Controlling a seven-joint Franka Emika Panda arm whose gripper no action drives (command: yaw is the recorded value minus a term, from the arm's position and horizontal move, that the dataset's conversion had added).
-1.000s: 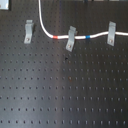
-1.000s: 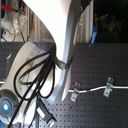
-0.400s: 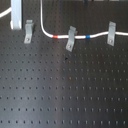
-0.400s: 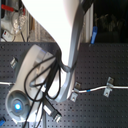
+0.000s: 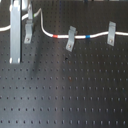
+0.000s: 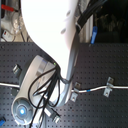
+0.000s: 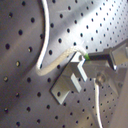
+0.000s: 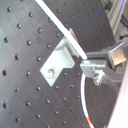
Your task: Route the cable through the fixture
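Observation:
In the first exterior view the white cable (image 5: 47,31) runs from the left edge, arcs up, then drops past a middle clip (image 5: 71,39) and a right clip (image 5: 111,33). Its red band (image 5: 56,36) and blue band (image 5: 88,36) lie on either side of the middle clip. The fixture (image 5: 28,33) is the left grey clip. My gripper (image 5: 30,14) hangs just above the fixture, shut on the cable. In both wrist views the cable (image 8: 65,31) crosses the fixture's (image 8: 56,64) bent top, right beside my gripper (image 8: 92,67). The fixture (image 7: 67,82) has a loop of cable (image 7: 44,60) beside it.
A long pale bar (image 5: 15,37) of the gripper stands upright left of the fixture in the first exterior view. The black perforated board (image 5: 70,90) stretches toward the front. In the second exterior view the white arm (image 6: 50,35) and its black hoses hide the board's middle.
The pale bar and the gripper have come down toward the left clip in the first exterior view. The cable's arc has been pulled down with them.

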